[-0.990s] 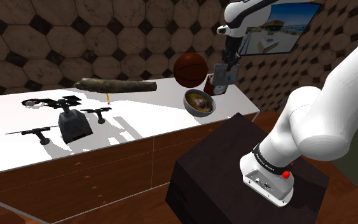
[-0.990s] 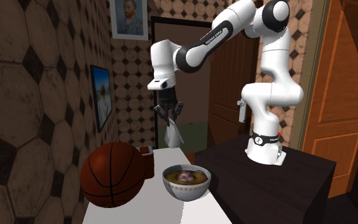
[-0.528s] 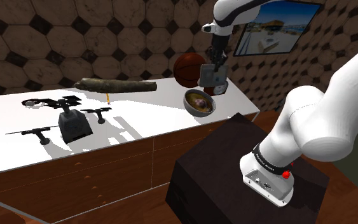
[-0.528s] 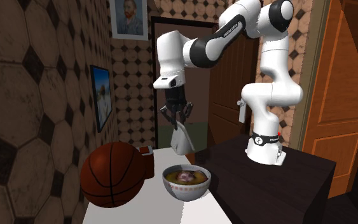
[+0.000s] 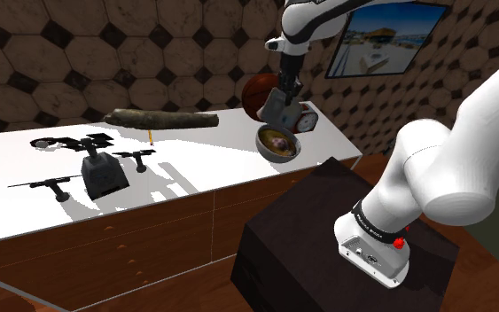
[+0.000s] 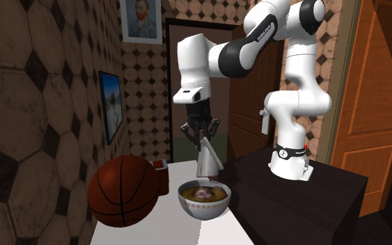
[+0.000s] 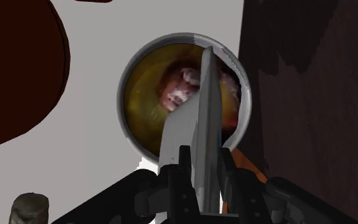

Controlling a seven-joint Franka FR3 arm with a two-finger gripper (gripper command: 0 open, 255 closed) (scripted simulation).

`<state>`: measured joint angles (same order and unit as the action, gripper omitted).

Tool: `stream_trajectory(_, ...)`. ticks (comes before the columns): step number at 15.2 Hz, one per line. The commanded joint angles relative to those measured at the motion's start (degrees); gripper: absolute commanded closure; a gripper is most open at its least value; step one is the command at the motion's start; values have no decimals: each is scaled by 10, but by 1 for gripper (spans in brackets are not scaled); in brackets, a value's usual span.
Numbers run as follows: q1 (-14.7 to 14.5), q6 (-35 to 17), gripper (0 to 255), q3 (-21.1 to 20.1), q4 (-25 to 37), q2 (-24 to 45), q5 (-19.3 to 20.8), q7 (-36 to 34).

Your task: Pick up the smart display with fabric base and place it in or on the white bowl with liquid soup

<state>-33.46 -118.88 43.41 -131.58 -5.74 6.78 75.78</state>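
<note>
My gripper (image 5: 283, 91) is shut on the smart display (image 5: 277, 110), a thin grey slab hanging just above the white bowl (image 5: 278, 143) of brownish soup. In the second exterior view the display (image 6: 207, 161) dangles from the gripper (image 6: 201, 133) with its lower edge right over the bowl (image 6: 203, 200). Seen from the wrist, the display (image 7: 203, 121) is edge-on between the fingers (image 7: 184, 170), and the bowl rim (image 7: 127, 121) lies directly beneath it.
A basketball (image 5: 258, 92) rests close behind the bowl, large in the second exterior view (image 6: 126, 190). A small round clock-like object (image 5: 306, 120) stands beside the bowl. Farther along the white table (image 5: 194, 164) are a black drone (image 5: 97, 168) and a long brown log (image 5: 163, 118). The dark stand (image 5: 327, 230) adjoins the table.
The gripper has carried the display toward the shoulder view's left and downward, from beside the bowl to directly over it.
</note>
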Motion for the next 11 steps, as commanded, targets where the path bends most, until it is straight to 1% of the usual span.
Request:
stream_trajectory(1,0,-18,255,3,-7,13,-8,7)
stream_trajectory(11,0,-99,255,8,-36,82,-62,46)
